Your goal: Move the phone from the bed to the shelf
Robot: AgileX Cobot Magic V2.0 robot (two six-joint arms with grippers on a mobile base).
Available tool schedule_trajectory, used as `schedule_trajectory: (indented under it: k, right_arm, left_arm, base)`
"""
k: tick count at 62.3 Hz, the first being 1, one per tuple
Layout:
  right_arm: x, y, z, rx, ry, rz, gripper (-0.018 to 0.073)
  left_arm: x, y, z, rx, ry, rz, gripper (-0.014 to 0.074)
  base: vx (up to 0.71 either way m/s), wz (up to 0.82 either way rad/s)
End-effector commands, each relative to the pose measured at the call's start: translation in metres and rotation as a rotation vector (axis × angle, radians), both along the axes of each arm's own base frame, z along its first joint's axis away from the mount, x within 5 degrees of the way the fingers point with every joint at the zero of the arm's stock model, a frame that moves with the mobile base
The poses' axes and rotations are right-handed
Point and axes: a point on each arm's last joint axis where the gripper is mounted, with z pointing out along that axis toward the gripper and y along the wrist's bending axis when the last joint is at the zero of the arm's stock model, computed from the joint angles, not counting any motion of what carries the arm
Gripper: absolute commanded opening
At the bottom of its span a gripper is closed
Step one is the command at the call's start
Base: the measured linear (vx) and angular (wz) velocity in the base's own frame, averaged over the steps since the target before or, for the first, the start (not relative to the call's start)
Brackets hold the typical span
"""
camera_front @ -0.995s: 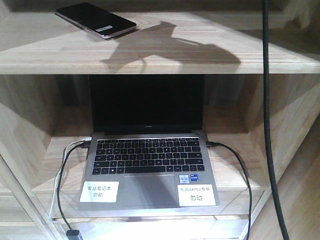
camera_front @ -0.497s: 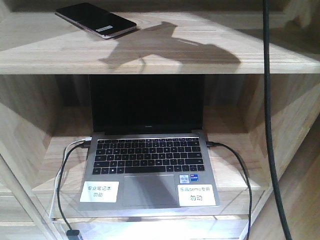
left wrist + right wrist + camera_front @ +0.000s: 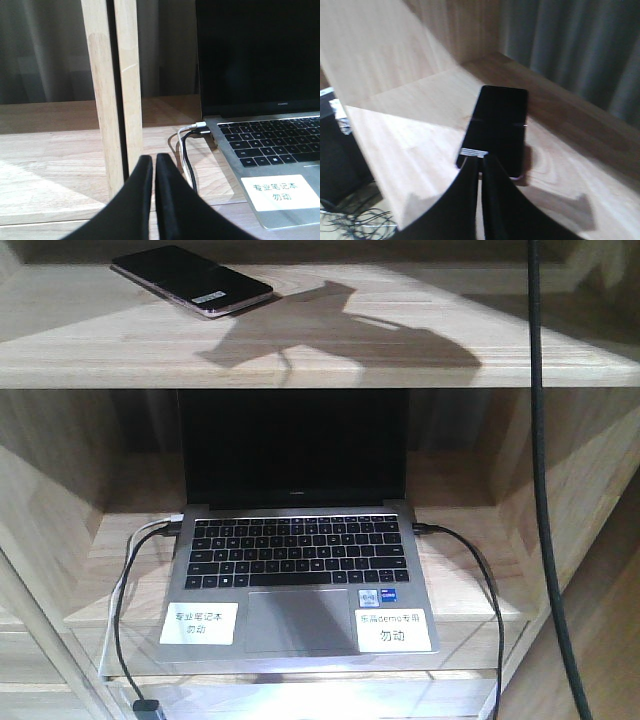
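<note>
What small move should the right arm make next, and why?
Probably draw the right tool straight back from the shelf. The phone already lies flat on the upper board, and the tool looks closed and empty just in front of it, so nothing seems left to carry.

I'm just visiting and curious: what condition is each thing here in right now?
phone: lying flat on the top board of the shelf, screen dark.
laptop: open, screen dark, cables plugged into both sides.
left gripper: shut, empty.
right gripper: shut, empty.
</note>
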Motion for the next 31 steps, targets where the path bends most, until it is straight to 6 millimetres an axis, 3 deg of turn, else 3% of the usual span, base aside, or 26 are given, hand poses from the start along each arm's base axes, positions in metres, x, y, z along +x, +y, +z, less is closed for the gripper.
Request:
schedule_trajectory:
  k: [1, 31]
  right_arm:
    - [-0.0174, -0.0091, 0.0302, 0.078, -0.117, -0.036, -0.0004]
    - [-0.0191, -0.0116, 0.0366, 0.096, -0.166, -0.059, -0.0004]
  left_arm:
    - [0.0006, 0.0007, 0.0062, -0.017, -0.073, 0.01, 0.0001]
    - [0.0006, 0.0007, 0.0062, -0.017, -0.073, 0.01, 0.0001]
  base:
    - [0.0, 0.0]
    - [0.0, 0.0]
